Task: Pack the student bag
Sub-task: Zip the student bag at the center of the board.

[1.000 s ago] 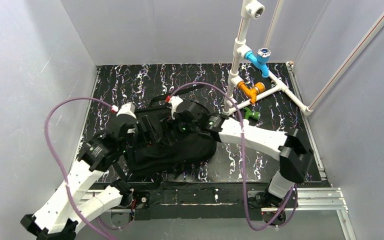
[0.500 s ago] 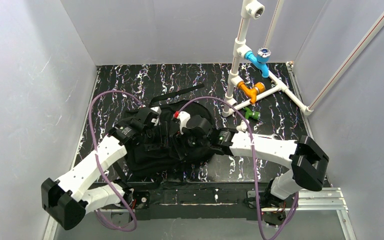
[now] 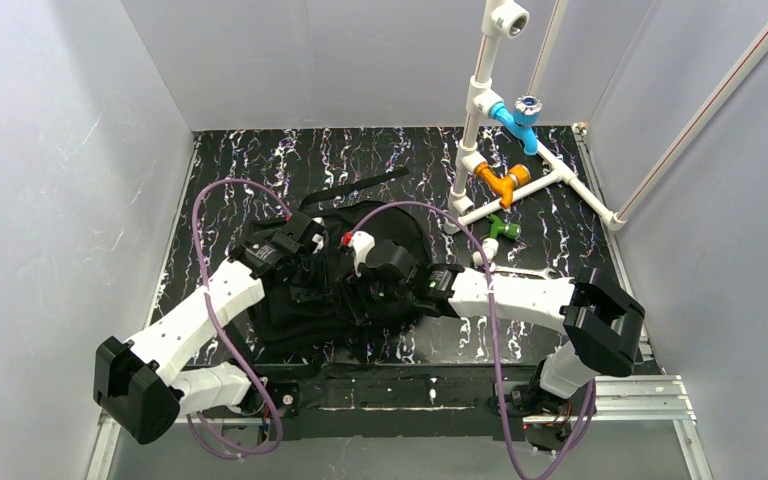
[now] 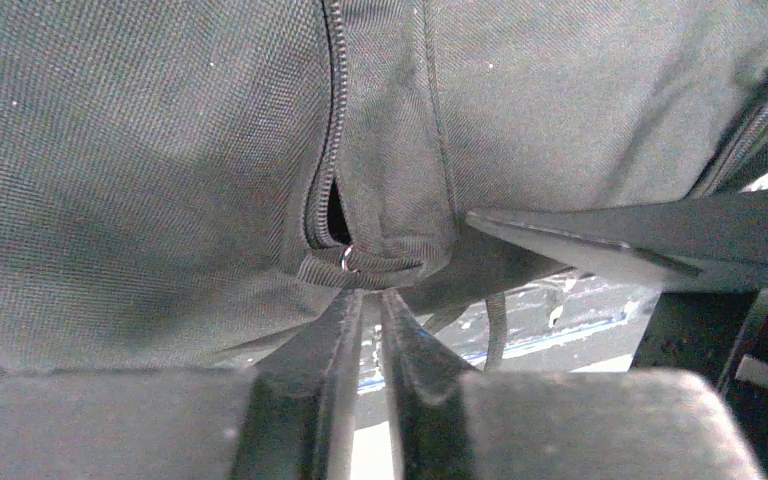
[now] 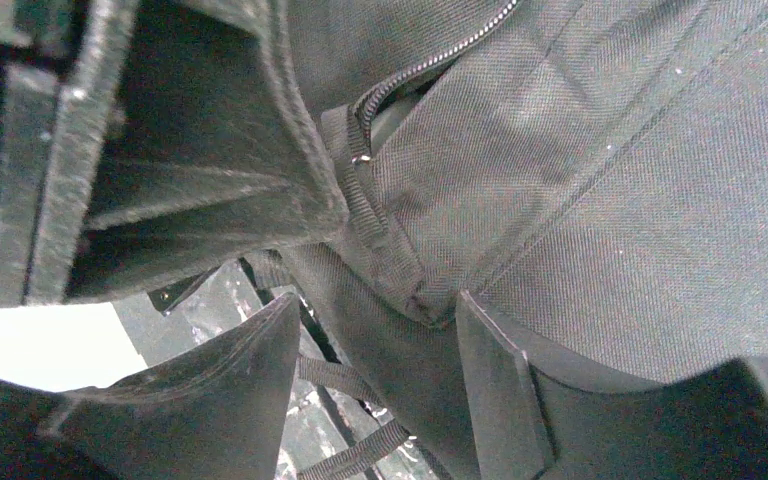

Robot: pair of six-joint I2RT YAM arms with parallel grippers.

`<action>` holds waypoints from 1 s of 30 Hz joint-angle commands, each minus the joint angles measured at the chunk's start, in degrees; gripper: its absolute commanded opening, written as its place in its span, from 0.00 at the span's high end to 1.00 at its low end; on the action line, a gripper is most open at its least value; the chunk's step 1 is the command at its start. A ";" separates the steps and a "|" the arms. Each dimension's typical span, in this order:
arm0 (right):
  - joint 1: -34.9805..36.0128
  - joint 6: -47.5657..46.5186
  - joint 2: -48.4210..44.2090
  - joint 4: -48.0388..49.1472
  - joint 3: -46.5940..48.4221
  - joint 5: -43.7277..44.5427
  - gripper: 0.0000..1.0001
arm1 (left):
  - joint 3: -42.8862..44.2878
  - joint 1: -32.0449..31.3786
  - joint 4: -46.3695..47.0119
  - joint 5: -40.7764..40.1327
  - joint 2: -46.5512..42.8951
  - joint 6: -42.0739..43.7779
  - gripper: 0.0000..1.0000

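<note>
- Whereas a second ago the left arm was folded back at the bag's left edge, it now reaches out over the student bag, much as it did half a second ago.
- Over that last half second the right arm has drawn its wrist slightly nearer and its elbow a little left. The bag itself has not visibly shifted.
- The bag lies slumped on the near-left part of the black marbled mat, under both grippers, with one webbing strap trailing toward the far side.
- The left gripper is clenched to a thin slit. Its tips pinch the webbing tab at the end of the zipper, just beside a small metal ring.
- The right gripper is spread wide, with a fold of bag fabric and the same zipper end beyond its fingertips; whether they touch the cloth cannot be told.
- A white pipe frame stands well apart at the far right.
</note>
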 commanded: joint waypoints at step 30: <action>5.87 1.23 2.34 13.86 -3.64 14.74 0.99 | -3.35 0.00 4.92 -0.44 -3.91 -0.04 0.47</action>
